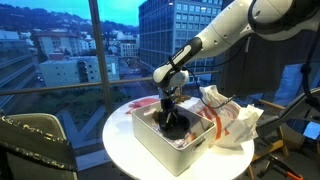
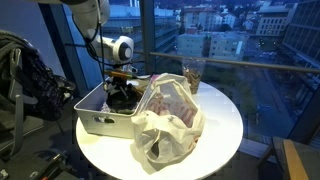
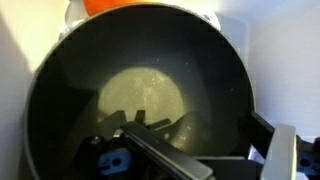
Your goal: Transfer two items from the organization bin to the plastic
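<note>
Hanging low inside the white organization bin, the end effector is hovering right over a dark round bowl, which is filling nearly the whole wrist view, with an orange item peeking in at the top edge. Dark finger parts are showing along the bottom of that view, and the jaws are standing fully open, not gripping anything. We are judging this to be the picking step for an item, with the lift not yet begun. Just beside the bin, the crumpled plastic bag is lying on the round white counter; we are unable to say whether anything is already in it. The next move is calling for a firm grip, a straight lift clear of the bin wall, then a short carry over the bag's mouth. Farther off, a glass is standing near the counter's edge by the window.
</note>
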You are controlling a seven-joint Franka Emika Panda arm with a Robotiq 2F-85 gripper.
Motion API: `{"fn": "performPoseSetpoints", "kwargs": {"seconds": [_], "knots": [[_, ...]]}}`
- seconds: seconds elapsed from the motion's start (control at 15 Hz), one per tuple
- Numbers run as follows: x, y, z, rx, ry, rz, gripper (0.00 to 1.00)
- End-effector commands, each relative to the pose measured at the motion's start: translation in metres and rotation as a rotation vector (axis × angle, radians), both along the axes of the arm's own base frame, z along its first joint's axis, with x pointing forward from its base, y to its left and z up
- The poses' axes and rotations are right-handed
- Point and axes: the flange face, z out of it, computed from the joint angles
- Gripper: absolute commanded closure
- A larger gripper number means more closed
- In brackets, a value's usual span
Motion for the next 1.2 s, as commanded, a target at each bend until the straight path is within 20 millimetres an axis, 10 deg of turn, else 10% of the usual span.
{"fn": "performPoseSetpoints", "kwargs": {"seconds": [0.0,0.33,1.07,1.13], "knots": [[0.011,0.022,0.049,-0.075,-0.095,0.024,0.0],[0.029,0.032,0.078,-0.072,-0.173,-0.09,0.0],[0.013,0.018,-0.018,-0.099,0.056,-0.189,0.0],[0.017,0.01,-0.024,-0.138,0.03,-0.188,0.25]]}}
